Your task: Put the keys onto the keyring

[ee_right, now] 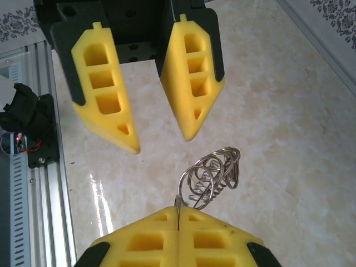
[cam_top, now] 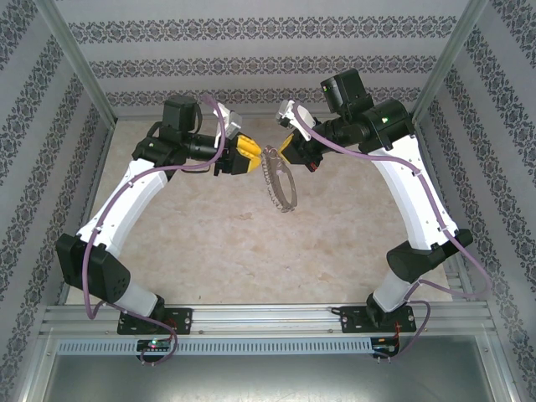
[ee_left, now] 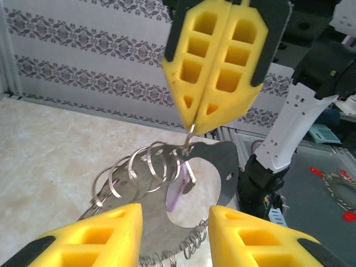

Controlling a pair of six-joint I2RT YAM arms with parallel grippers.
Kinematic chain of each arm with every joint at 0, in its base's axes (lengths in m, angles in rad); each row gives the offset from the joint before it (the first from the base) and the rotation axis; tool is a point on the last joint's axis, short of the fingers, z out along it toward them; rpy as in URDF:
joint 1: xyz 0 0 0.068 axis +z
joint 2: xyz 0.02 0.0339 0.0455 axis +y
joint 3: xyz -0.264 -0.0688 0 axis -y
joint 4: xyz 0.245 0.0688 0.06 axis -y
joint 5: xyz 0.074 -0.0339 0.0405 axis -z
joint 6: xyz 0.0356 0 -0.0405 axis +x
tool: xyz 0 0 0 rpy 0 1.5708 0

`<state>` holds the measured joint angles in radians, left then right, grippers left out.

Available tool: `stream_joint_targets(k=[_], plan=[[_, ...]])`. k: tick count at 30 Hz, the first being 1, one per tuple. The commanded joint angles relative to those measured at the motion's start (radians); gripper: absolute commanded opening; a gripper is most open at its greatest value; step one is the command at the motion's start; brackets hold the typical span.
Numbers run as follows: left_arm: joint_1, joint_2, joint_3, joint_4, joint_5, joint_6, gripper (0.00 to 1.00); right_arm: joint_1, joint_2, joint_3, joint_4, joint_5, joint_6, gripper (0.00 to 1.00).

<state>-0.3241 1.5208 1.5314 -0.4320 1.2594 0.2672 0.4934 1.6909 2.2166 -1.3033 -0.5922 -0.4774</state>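
In the middle left of the top view is the left gripper point(cam_top: 249, 159). It has chunky yellow foam fingers and points to the right. Its fingers are spread apart and there is nothing between them.

Just to the right of it, in the middle of the picture, hangs the keyring point(cam_top: 270, 177). It is a big thin dark-grey metal hoop with lots of little silvery wire loops point(ee_left: 147, 167) round its edge. It is up in the air above the pale stone-look table point(cam_top: 209, 243), not lying on it. It hangs tilted between the two grippers, near the left one but apart from it.

Further right, at the top of the hoop, is the right gripper point(cam_top: 286, 151). Its yellow fingers are pressed tight together. They pinch one thin wire loop at the top of the keyring. The left wrist view shows this well. The closed fingers come down from the top middle, the wire pokes out of their tip, and the hoop dangles under it.

A small pale purple piece point(ee_left: 177, 194) hangs among the loops in the middle of that view. I cannot tell if it is a key.

How far along is the job? I think it is near the start. The hoop is held up and ready, which is good. But the left gripper has not grabbed a key yet, and a key has to be slid onto the ring. I cannot tell if any keys are on the ring already.
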Motion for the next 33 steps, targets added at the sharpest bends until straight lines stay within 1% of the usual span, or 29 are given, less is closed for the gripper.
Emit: stream_joint_targets(k=[1, 15, 26, 30, 33], plan=[[-0.029, 0.019, 0.045, 0.038, 0.055, -0.017, 0.36, 0.010, -0.014, 0.012, 0.025, -0.035, 0.008, 0.00], [-0.072, 0.064, 0.112, 0.038, 0.065, -0.012, 0.36, 0.018, -0.008, 0.013, 0.019, -0.035, 0.005, 0.00], [-0.102, 0.115, 0.167, -0.004, 0.073, 0.015, 0.35, 0.024, -0.005, 0.012, 0.022, -0.034, 0.002, 0.00], [-0.105, 0.118, 0.170, -0.001, 0.071, 0.015, 0.29, 0.025, -0.005, 0.011, 0.018, -0.034, -0.001, 0.00], [-0.107, 0.118, 0.171, 0.001, 0.070, 0.015, 0.17, 0.024, -0.005, 0.009, 0.018, -0.034, -0.001, 0.00]])
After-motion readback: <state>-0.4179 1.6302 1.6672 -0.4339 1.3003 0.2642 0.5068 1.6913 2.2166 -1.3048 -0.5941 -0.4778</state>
